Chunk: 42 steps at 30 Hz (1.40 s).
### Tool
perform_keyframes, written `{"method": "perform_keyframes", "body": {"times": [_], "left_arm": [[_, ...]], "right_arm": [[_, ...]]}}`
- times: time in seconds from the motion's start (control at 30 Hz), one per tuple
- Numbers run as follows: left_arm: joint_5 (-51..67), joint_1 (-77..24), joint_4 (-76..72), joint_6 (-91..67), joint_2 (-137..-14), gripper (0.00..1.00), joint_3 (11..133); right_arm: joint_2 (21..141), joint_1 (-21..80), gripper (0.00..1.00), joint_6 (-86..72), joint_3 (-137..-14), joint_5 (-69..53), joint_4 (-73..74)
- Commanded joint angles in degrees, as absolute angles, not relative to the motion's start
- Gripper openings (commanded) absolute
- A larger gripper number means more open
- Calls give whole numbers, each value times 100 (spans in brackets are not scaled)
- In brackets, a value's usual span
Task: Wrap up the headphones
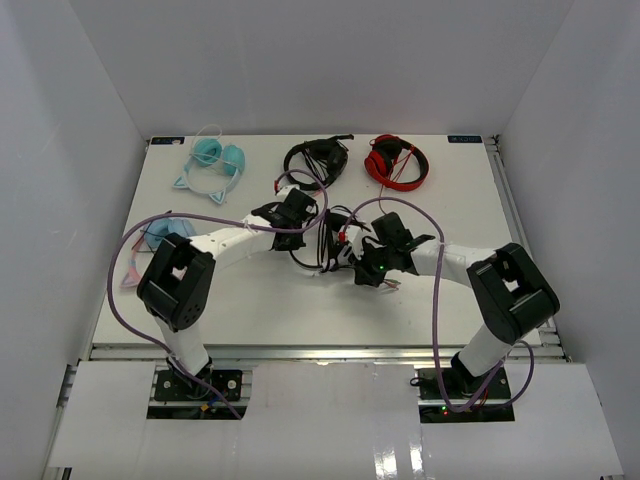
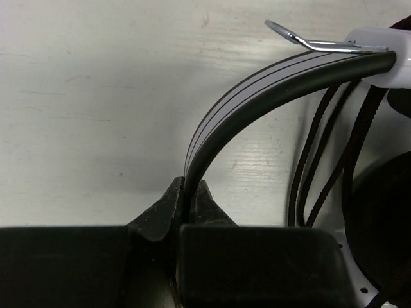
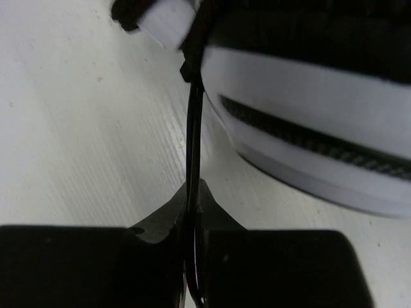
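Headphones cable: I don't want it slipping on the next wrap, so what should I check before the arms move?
1. Left gripper shut on the headband: ok.
2. Right gripper shut on the cable: ok.
3. Cable straight between the right gripper and the earcup: ok.
4. Red headphones apart from both grippers: ok.
5. Black headphones apart from the work: cannot tell; in the top view they lie close to the left gripper.
6. Free end of the cable untangled: cannot tell; it cannot be traced in any view.
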<state>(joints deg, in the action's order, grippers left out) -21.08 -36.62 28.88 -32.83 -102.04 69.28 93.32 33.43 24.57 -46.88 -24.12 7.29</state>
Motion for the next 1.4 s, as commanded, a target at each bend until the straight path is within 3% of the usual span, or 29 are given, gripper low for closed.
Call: {"method": "perform_keyframes", "body": {"times": [0.0, 0.1, 0.17, 0.23, 0.3, 0.4, 0.5, 0.7, 1.0, 1.37], "left_arm": [[-1638, -3709, 2511, -3388, -10157, 0, 6876], [-1484, -3709, 2493, -3372, -10181, 24, 6864], [-1382, -3709, 2497, -3310, -10142, 52, 6851], [-1335, -3699, 2510, -3229, -10033, 71, 6801], [-1282, -3666, 2514, -3156, -9861, 85, 6735], [-1076, -3597, 2494, -2876, -9554, 94, 6627], [-826, -3595, 2405, -2443, -8902, 98, 6502], [-92, -3595, 1948, -1485, -7069, 98, 5716], [727, -3595, 603, -1188, -4009, 98, 3194], [773, -3595, 835, -1143, -3621, 98, 3076]], "right_arm": [[9369, 3366, 8, 2730, -4947, -2349, 892], [9331, 3366, 19, 2785, -4980, -2442, 977], [9232, 3366, 33, 2881, -5025, -2507, 1088], [9068, 3366, 49, 3051, -5096, -2518, 1326], [8859, 3366, 61, 3230, -5167, -2414, 1626], [8560, 3344, 77, 3522, -5199, -2146, 2122], [7913, 3155, 95, 3772, -5004, -1716, 2302], [6671, 2261, 90, 3631, -4537, -1252, 2200], [5548, 1580, 90, 1829, -4398, 47, 1586], [4724, 1564, 90, 1161, -3611, 801, 582]]}}
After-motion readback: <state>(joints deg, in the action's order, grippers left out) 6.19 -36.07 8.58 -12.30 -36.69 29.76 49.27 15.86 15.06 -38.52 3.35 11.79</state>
